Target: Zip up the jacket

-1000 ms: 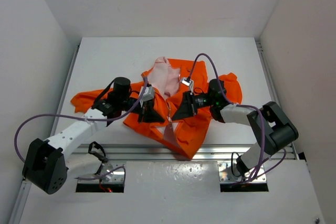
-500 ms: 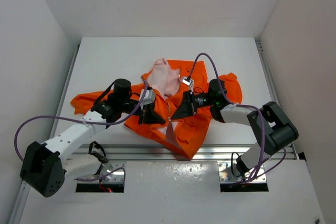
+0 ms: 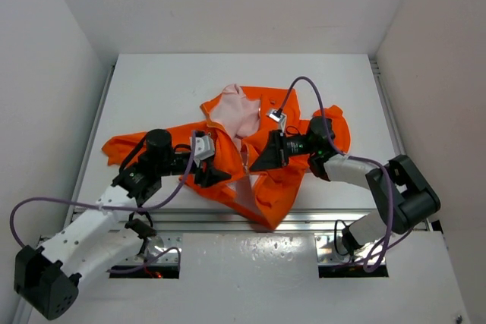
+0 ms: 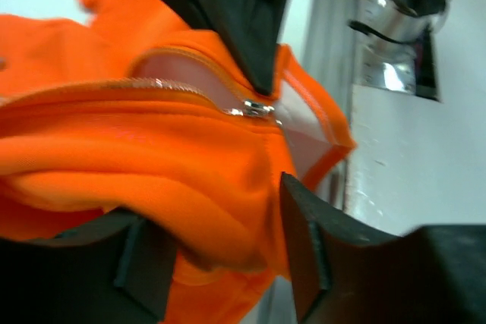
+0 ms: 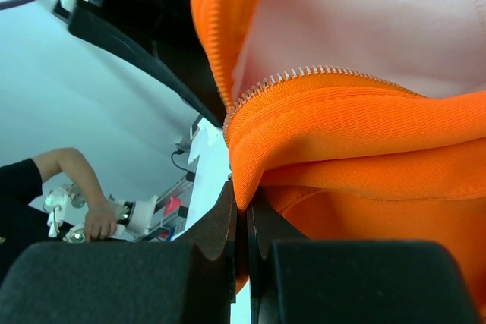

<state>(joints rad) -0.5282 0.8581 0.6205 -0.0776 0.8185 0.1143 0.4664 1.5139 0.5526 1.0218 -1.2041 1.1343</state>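
The orange jacket (image 3: pixel 292 180) lies crumpled mid-table, its pale pink lining (image 3: pixel 231 111) showing at the collar. The front is open near the hem, and the silver zipper slider (image 4: pixel 258 108) sits low on the track. My left gripper (image 3: pixel 219 176) is at the jacket's left front, open; a bulge of orange cloth (image 4: pixel 175 165) sits loosely between its fingers (image 4: pixel 304 225). My right gripper (image 3: pixel 254 163) faces it from the right, shut on a fold of orange fabric (image 5: pixel 244 187) just below the zipper teeth (image 5: pixel 304 73).
The white table (image 3: pixel 152 89) is walled in on three sides. A metal rail (image 3: pixel 190 218) runs along the near edge, and the jacket's hem hangs over it. Purple cables loop from both arms over the cloth.
My left gripper has opened, letting go of the cloth, and its arm has swung to the left and nearer, the fingers staying nearly in place. The jacket's left front has sagged. The right gripper keeps its pinch.
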